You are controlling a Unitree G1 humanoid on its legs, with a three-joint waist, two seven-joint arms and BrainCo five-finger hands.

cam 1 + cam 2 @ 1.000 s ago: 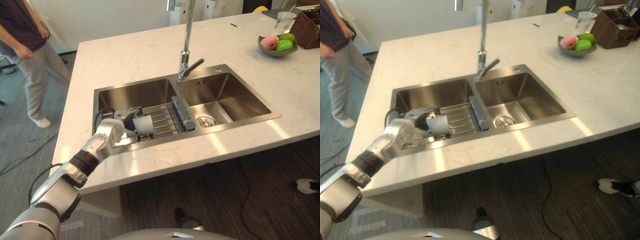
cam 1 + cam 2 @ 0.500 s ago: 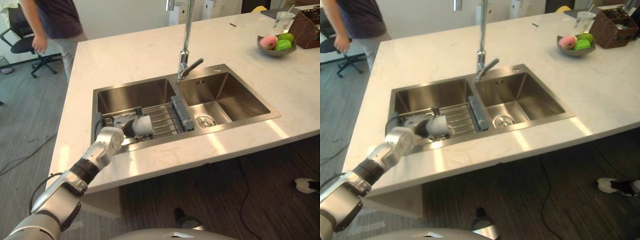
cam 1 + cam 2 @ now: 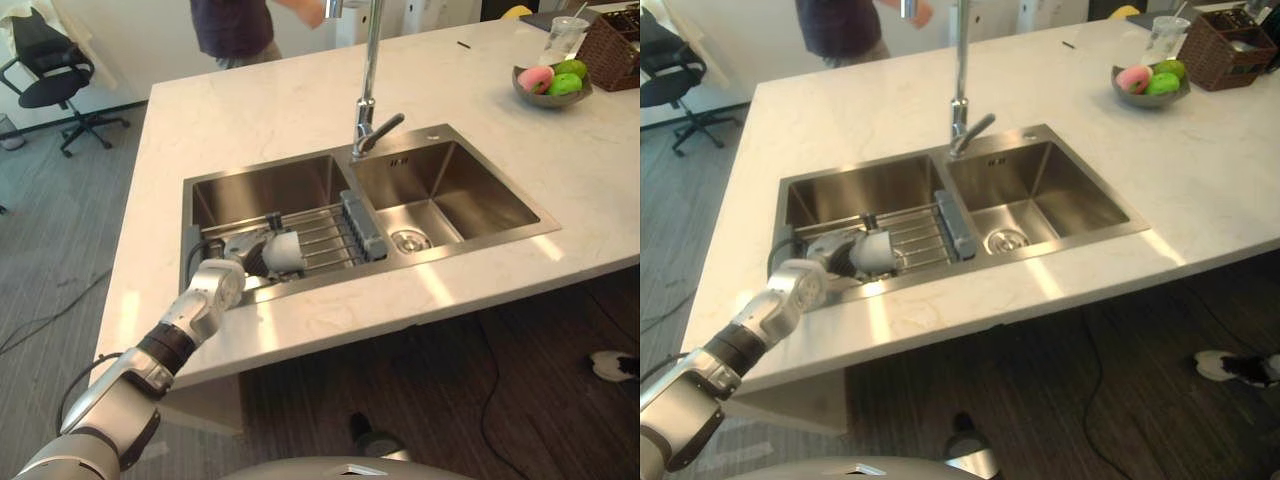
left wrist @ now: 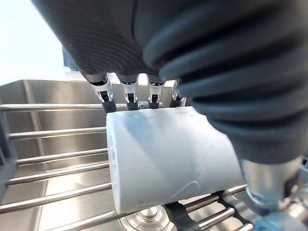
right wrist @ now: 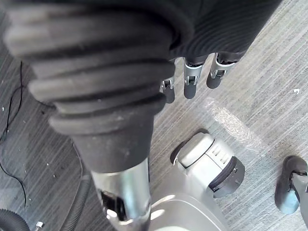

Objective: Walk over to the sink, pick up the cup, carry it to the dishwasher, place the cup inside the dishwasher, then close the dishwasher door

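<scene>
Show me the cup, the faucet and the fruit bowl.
cup [image 3: 285, 252]: left eye view, its white side.
faucet [image 3: 370, 70]: left eye view, upright pipe.
fruit bowl [image 3: 540, 99]: left eye view, outer wall.

A counter runs across the scene with a two-basin sink sunk into its near half. The faucet stands behind the divider between the left basin and the right basin. A wire rack spans the near part of the left basin, its right end against the divider. The cup lies on its side on the rack's left part, with the left hand open at it from the left. A drain sits in the right basin's floor. At the counter's far right a bowl stands, with a glass behind it and a basket to its right. A person stands behind the counter; a chair is on the floor at far left
</scene>
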